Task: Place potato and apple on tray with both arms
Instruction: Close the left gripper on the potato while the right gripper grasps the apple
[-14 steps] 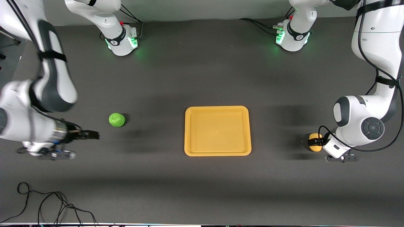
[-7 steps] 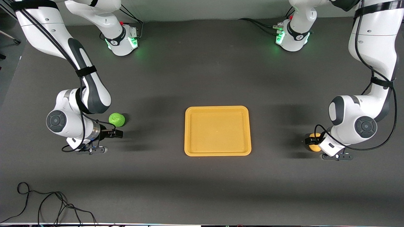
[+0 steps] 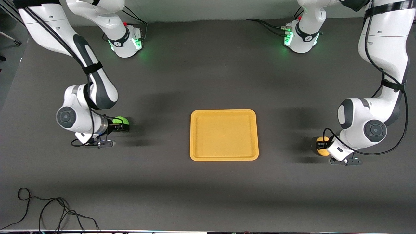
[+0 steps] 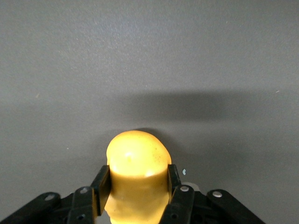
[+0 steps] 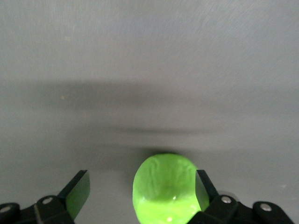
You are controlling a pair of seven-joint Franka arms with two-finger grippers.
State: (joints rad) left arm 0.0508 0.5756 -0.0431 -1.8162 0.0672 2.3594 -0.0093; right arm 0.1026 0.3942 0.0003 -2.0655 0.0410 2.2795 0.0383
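Right claw (image 5: 140, 191) newly straddling apple (image 5: 166, 186) — spread wide, left claw (image 4: 135, 186) seemingly clamped on potato (image 4: 136, 172).

The potato (image 4: 136, 158) looks smooth and slightly glossy, the apple (image 5: 164, 184) shiny with faintly textured skin. The tray (image 3: 224, 135) is matt plastic with a fine grain; the table (image 3: 208, 188) is matt dark grey.

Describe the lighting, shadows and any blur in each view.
Front view: even overhead light, soft arm shadows on the dark table beside the tray, green glow at both bases, all sharp. Left wrist view: bright highlights on the potato, a broad shadow band on the table above it. Right wrist view: streaky motion blur across the table, and the apple looks overexposed.
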